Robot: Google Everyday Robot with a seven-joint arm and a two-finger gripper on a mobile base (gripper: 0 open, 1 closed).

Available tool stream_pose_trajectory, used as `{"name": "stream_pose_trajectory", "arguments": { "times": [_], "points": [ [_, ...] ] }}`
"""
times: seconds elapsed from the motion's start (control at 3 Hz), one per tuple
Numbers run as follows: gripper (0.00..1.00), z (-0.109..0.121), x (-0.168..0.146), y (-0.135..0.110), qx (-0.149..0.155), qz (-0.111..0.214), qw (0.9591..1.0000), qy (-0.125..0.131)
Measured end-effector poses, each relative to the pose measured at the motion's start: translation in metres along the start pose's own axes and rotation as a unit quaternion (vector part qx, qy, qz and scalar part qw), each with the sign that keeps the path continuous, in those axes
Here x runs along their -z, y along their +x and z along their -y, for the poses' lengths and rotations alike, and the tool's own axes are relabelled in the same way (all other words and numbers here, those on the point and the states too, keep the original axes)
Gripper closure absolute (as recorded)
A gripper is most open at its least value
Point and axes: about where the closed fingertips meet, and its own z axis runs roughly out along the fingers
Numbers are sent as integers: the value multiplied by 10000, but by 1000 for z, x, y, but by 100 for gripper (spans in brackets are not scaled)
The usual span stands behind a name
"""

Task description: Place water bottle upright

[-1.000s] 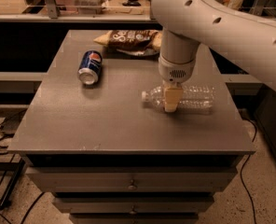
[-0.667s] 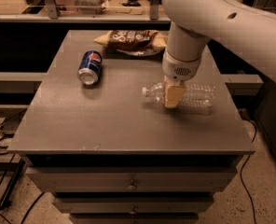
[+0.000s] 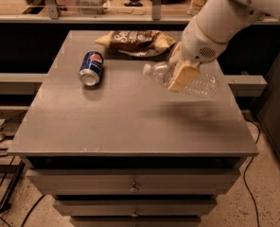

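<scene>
gripper: gripper (image 3: 182, 77) at right side of table, above the top, arm coming in from far right
claw: tan fingers (image 3: 183, 76) clamped across the water bottle's body
water bottle: water bottle (image 3: 202, 84) held off the table (image 3: 107, 126), not upright, near-horizontal, white cap pointing left; its shadow falls on the top below, nearer side
Pepsi can: Pepsi can (image 3: 91, 68) on its side, far left, well apart from bottle
chip bag: chip bag (image 3: 135, 40) flat at far centre edge
</scene>
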Motion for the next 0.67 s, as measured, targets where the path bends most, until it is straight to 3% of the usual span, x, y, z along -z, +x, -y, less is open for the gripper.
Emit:
{"name": "stream_pose_trajectory", "arguments": {
  "times": [0.33, 0.67],
  "points": [
    [100, 16, 32, -14, 116, 951, 9951, 238],
    [100, 32, 58, -28, 191, 1921, 9800, 490]
  ]
}}
